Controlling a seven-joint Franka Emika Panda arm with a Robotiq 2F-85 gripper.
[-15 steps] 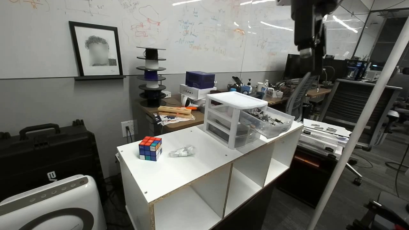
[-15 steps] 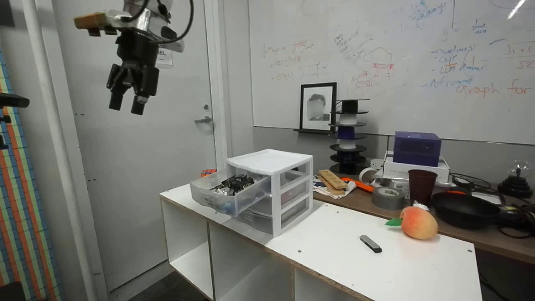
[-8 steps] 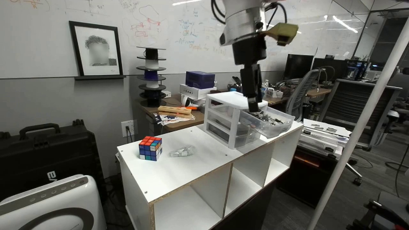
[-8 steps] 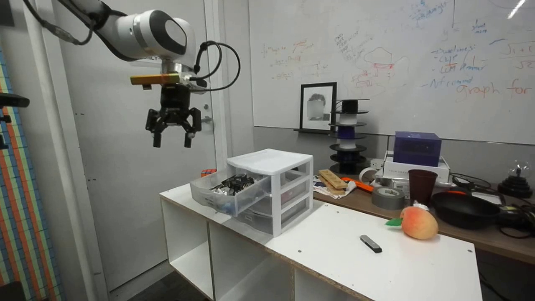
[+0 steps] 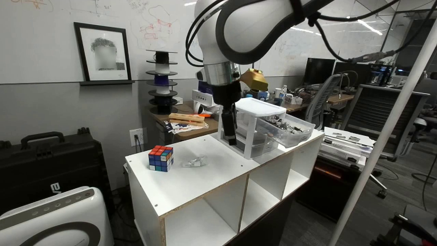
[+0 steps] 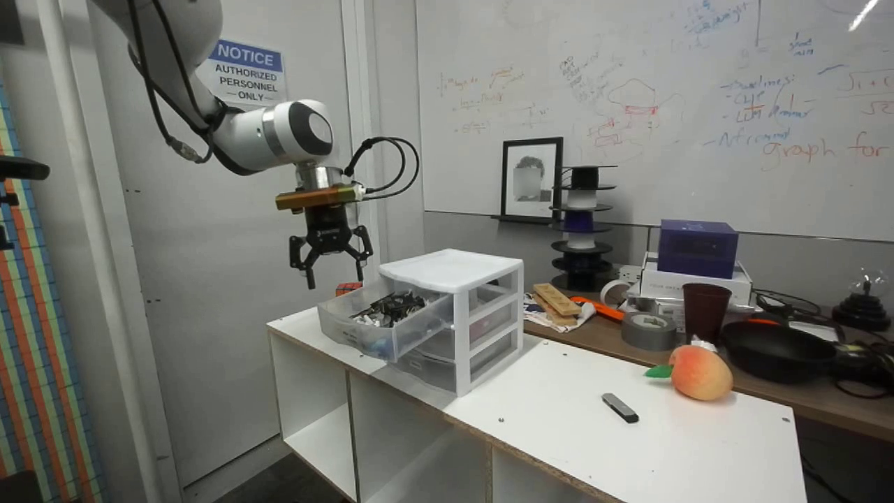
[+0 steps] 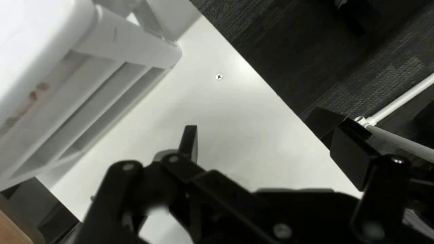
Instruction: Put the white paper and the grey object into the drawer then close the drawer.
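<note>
One pincer (image 6: 336,279), spread wide, hangs above the white cubby shelf (image 6: 559,447), a scribbled whiteboard (image 6: 670,126) behind.

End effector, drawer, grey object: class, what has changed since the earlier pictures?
The end effector moved down and rightward in an exterior view; its jaws stand open, nothing taken hold of or let go. The open drawer, the grey object and the cube stayed put.

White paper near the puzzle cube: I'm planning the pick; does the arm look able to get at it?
Likely yes: the arm holds its empty jaws open above the shelf top, and nothing visible stands between them and the white paper.
</note>
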